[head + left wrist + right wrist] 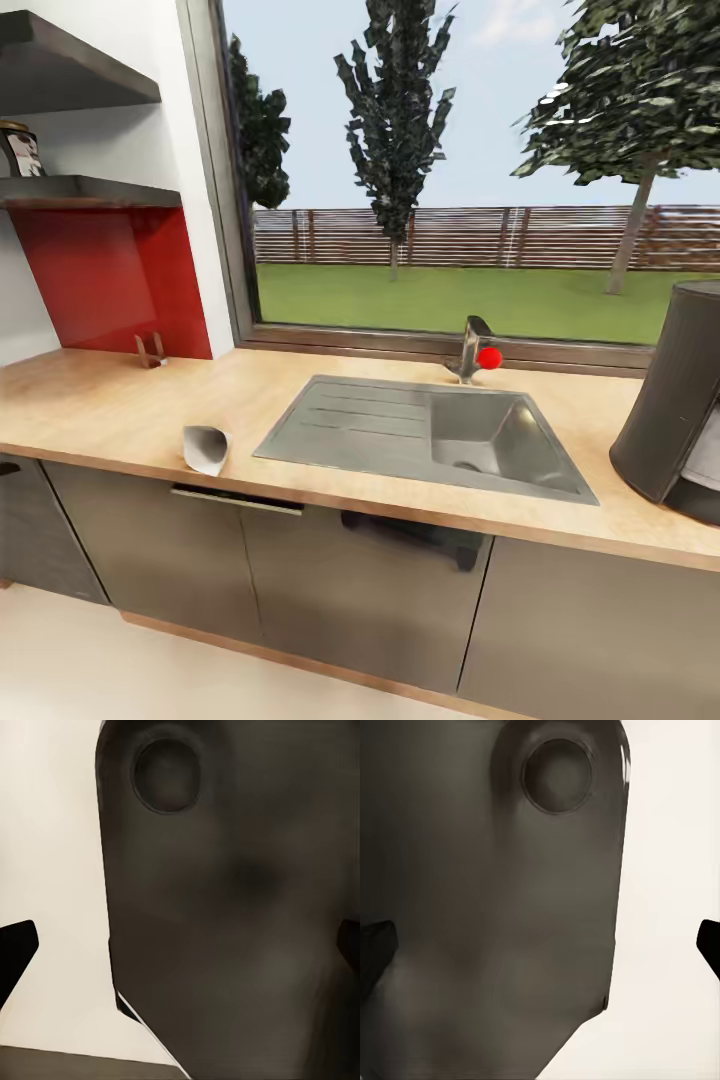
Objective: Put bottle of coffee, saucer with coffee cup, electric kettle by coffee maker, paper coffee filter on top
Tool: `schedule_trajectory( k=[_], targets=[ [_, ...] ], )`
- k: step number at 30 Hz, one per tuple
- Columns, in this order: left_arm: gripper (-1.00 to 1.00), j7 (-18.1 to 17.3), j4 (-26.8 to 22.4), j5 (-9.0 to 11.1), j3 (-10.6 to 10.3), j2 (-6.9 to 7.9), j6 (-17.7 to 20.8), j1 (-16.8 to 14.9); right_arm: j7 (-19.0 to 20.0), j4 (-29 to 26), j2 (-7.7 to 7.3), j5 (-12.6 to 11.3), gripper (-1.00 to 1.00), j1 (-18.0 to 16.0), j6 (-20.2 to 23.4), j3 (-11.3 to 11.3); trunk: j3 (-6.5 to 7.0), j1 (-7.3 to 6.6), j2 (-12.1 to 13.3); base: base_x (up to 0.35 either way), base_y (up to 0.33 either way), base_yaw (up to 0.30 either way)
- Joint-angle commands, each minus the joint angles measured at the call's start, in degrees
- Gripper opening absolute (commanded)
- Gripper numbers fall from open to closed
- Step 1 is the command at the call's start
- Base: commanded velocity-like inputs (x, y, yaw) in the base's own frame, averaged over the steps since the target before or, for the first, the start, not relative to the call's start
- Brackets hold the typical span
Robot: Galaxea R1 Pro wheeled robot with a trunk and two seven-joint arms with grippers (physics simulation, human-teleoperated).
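Sunlight from the wide garden window fell across the pale wooden worktop (90, 405), where a white paper coffee filter (206, 449), folded into a cone, lay on its side near the front edge, just left of the steel sink (430, 435). Its long axis ran roughly front to back across the worktop, open mouth toward the window. At the far right stood the dark, rounded coffee maker (672, 395), well apart from the filter, with the whole sink between them. A dark bottle of coffee (20, 150) sat on the grey wall shelf (95, 190) at upper left, partly cut by the frame.

Each wrist view looked past black fingertips set wide at the picture's sides, so the left gripper (180, 952) and the right gripper (540, 952) were both spread and held nothing; a dark robot panel filled much of the space beyond each. Judging by layout, the filter lay toward the left arm's side, so that arm seemed better placed to take it, though carrying it to the coffee maker would mean crossing rightward over the sink.
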Motion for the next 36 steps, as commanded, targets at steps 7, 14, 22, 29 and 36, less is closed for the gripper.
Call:
schedule_trajectory(
  k=[7, 14, 22, 29, 36],
  targets=[
    [1.00, -0.6, -0.1, 0.0, -0.2, -0.04, -0.2, 0.3, -0.1, -0.1, 0.09, 0.0, 1.00, -0.1, 1.1, -0.2, -0.03, 0.00, 0.0, 0.000, 0.000, 0.000],
    [1.00, -0.6, -0.1, 0.0, -0.2, -0.04, -0.2, 0.3, -0.1, -0.1, 0.09, 0.0, 1.00, -0.1, 1.1, -0.2, -0.03, 0.00, 0.0, 0.000, 0.000, 0.000],
    [1.00, -0.6, -0.1, 0.0, -0.2, -0.04, -0.2, 0.3, -0.1, -0.1, 0.09, 0.0, 1.00, -0.1, 1.1, -0.2, -0.03, 0.00, 0.0, 0.000, 0.000, 0.000],
    [1.00, -0.2, -1.7, -0.2, 0.1, -0.35, 0.0, 1.9, -0.2, -1.5, -1.02, -0.2, 1.00, -1.7, -0.4, -0.2, -0.03, 0.00, 0.0, 0.000, 0.000, 0.000],
    [1.00, -0.2, -25.5, -0.1, 0.2, 1.91, 0.1, 2.4, 0.0, -15.9, -1.29, -0.2, 1.00, -5.5, -8.4, -0.1, -0.03, 0.00, 0.0, 0.000, 0.000, 0.000]
  ],
)
